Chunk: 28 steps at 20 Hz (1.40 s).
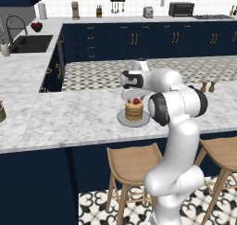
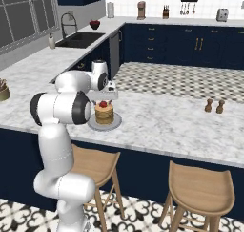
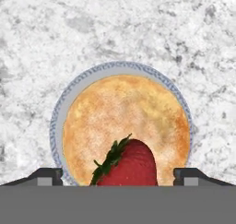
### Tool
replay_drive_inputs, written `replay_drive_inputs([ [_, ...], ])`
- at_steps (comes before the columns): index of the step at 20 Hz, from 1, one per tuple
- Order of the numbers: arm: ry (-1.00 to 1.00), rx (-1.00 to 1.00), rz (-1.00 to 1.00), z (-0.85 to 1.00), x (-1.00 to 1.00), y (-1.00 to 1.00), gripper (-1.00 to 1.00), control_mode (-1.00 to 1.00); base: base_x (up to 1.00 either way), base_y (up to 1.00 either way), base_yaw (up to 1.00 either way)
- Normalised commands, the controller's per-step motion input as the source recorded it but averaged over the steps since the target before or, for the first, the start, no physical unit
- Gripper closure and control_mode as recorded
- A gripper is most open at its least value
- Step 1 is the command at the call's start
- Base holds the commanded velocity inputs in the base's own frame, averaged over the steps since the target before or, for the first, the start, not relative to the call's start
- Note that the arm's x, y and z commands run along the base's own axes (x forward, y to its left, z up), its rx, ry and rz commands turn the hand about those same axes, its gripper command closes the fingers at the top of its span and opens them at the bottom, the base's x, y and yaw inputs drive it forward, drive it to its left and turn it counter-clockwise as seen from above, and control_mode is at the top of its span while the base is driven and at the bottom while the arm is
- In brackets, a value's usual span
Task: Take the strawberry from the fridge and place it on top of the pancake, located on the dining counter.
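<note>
Strawberry (image 3: 126, 165): small red berry with green leaves, seen resting on top of the pancake (image 3: 126, 128), toward one edge of the stack and not at its centre.

Pancake: golden stack on a round grey plate (image 3: 57, 121), set on the dining counter (image 1: 69, 117) above two wooden stools (image 1: 132, 161).

Gripper (image 3: 118, 177): held directly above the stack; the two finger tips (image 3: 46, 176) are spread wide, one on each side of the berry, with a clear gap to it. Nothing is gripped.

Status, as judged: placement appears done; the hand remains to be lifted away.

Risks, as judged: the berry is rounded and sits off-centre, so it could be rolled off the stack if brushed by a finger tip during a sideways or tilted withdrawal. The plate could be nudged along the smooth marble by a low sweep of the hand. A straight lift is called for.
</note>
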Motion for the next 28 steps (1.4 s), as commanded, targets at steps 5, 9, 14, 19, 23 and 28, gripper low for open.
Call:
replay_drive_inputs([
  [5,-0.07,0.0,0.0,0.53,-0.3,0.0,-1.0,-1.0,0.0,0.0,0.0],
  [9,-0.1,0.0,0.0,0.55,-0.54,0.0,-1.0,-1.0,0.0,0.0,0.0],
  [14,-0.08,0.0,0.0,0.43,-0.72,-0.1,-1.0,-1.0,0.0,0.0,0.0],
  [19,-0.04,0.01,0.0,0.21,-0.62,-0.29,-1.0,-1.0,0.0,0.0,0.0],
  [23,-0.09,0.01,-0.02,0.33,-0.19,-0.35,-1.0,-1.0,0.0,0.0,0.0],
  [28,-0.24,0.01,-0.01,0.01,-0.23,-0.34,-1.0,-1.0,0.0,0.0,0.0],
])
